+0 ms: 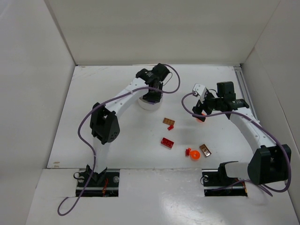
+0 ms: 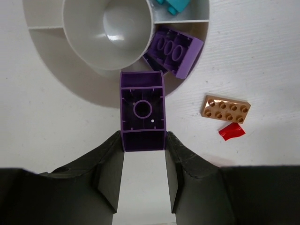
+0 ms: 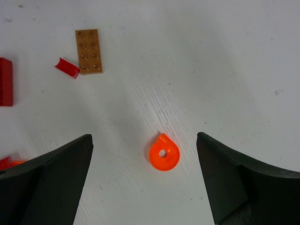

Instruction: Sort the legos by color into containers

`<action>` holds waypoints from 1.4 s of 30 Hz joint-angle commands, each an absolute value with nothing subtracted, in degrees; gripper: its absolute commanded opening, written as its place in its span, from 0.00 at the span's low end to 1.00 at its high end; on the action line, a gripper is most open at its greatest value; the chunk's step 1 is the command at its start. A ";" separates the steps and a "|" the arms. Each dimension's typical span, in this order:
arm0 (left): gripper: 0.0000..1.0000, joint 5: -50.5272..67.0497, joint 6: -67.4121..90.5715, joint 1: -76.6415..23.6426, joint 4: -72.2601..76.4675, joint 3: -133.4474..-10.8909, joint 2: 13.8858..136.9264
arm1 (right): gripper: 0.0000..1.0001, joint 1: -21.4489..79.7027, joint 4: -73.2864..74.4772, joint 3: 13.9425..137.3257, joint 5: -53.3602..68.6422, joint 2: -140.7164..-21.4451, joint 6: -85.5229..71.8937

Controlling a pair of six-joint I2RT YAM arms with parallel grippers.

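- Purple brick is gripped: clamped between the L gripper's fingers, hollow underside turned to the wrist cam.
- Brick's far end is seen right at the rim of the white dish; whether they touch can't be told.
- The dish is found far-centre on the table, mostly covered by the L gripper in the top view.
- Inside the dish, a second purple brick is seen lying tilted in the wedge compartment just right of the held one, round underside tubes showing.
- A teal piece is spotted in the next compartment along, mostly cut off by the frame edge.
- The round central well is seen in the dish's middle.
- Over to the R side: the R gripper is held wide apart, nothing gripped.
- An orange round piece w/ a centre hole lies flat on the table between its fingers, touched by neither.
- Loose on the table, near-right of the dish: a tan plate w/ a red curved bit just beside it.
- A red brick is seen nearer than those.
- Further right & nearer: an orange ball-shaped piece, a small red piece against its left, a tan piece just to its right.
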State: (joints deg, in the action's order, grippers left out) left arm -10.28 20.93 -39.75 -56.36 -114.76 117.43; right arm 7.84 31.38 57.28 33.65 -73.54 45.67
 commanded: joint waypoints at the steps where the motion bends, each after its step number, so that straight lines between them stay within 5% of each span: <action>1: 0.06 -11.17 21.97 -39.64 -62.39 -117.94 118.29 | 0.96 7.38 31.38 59.15 34.10 -72.16 45.97; 10: 0.01 -5.62 19.78 -38.50 -60.56 -118.12 120.15 | 0.96 7.38 31.38 58.62 34.10 -71.02 45.97; 13: 0.26 -4.75 19.78 -37.01 -60.56 -120.14 120.84 | 0.96 7.38 31.38 58.62 34.10 -71.02 45.97; 18: 0.26 -3.34 19.78 -35.42 -61.08 -120.15 121.55 | 0.96 7.38 31.38 58.62 34.10 -70.49 45.97; 23: 0.46 -2.64 19.25 -35.42 -59.15 -120.15 120.33 | 0.96 7.38 31.38 58.62 34.10 -70.49 45.97; 33: 0.59 -2.55 18.73 -35.42 -57.30 -118.39 118.65 | 0.96 7.38 30.85 58.62 34.63 -70.49 45.97; 42: 1.00 -7.90 18.19 -35.42 -57.92 -125.76 115.49 | 0.96 7.38 29.71 57.57 35.16 -68.47 47.54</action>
State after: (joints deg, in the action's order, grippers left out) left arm -5.15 18.98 -35.40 -57.49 -121.40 121.21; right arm 7.84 31.31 57.28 33.52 -71.40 46.33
